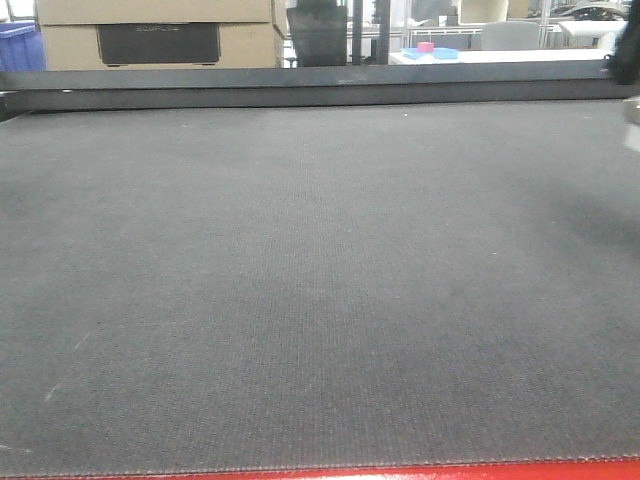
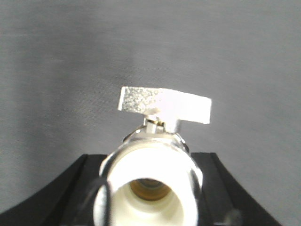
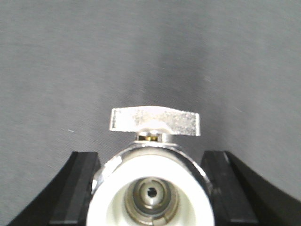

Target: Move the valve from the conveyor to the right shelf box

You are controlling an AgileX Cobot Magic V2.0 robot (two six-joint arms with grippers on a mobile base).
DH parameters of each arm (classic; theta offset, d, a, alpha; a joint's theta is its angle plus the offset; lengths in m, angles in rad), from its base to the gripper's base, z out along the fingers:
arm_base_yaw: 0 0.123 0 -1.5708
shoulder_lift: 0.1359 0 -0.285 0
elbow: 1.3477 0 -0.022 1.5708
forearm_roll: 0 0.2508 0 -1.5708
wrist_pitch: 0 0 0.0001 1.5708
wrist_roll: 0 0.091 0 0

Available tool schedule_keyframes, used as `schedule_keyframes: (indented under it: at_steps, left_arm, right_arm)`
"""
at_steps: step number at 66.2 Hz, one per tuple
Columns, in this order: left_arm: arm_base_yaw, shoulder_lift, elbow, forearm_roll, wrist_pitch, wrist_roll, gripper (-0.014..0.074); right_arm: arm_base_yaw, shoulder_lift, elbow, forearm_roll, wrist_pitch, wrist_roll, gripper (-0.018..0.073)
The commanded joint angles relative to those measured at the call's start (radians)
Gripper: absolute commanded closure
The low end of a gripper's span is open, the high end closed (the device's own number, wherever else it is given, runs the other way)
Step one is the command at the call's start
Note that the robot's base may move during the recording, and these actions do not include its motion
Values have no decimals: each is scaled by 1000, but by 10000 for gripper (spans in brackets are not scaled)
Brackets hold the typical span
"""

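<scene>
**Transfer stage, valve in hand.** In the right wrist view the valve [image 3: 150, 188] is seen end-on, with its white cap toward the lens and its lever [image 3: 155, 121] uppermost. It is clamped between the black fingers [image 3: 82, 188] of the right jaws, which are closed to the width of its body. A second valve [image 2: 150, 188] is gripped likewise by the left jaws, whose fingers [image 2: 70, 197] are pressed to its sides. No valve is seen lying on the conveyor [image 1: 320, 280] in the front view, and it cannot be told whether either is lifted off the belt. The right shelf is not shown. The carry is judged best done with a firm grip on the round, smooth body, the lever turned upward and clear of the box rim, and the release made low. The belt is dark grey and woven and is edged by a red frame [image 1: 400, 472]. Beyond it, cardboard boxes [image 1: 160, 30] and a blue bin [image 1: 18, 48] are seen.
</scene>
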Motion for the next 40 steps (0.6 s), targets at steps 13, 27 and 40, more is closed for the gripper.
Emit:
schedule_keyframes:
  at_steps: [13, 27, 40]
  left_arm:
    - [-39, -201, 240, 0, -134, -34, 708]
    - [-39, -353, 472, 40, -214, -34, 708]
    - [-39, -503, 596, 40, -234, -36, 708]
  right_arm:
    - [-14, -141, 150, -8, -81, 3, 713]
    - [-14, -236, 237, -8, -90, 3, 713]
    - [-14, -337, 228, -8, -86, 3, 713]
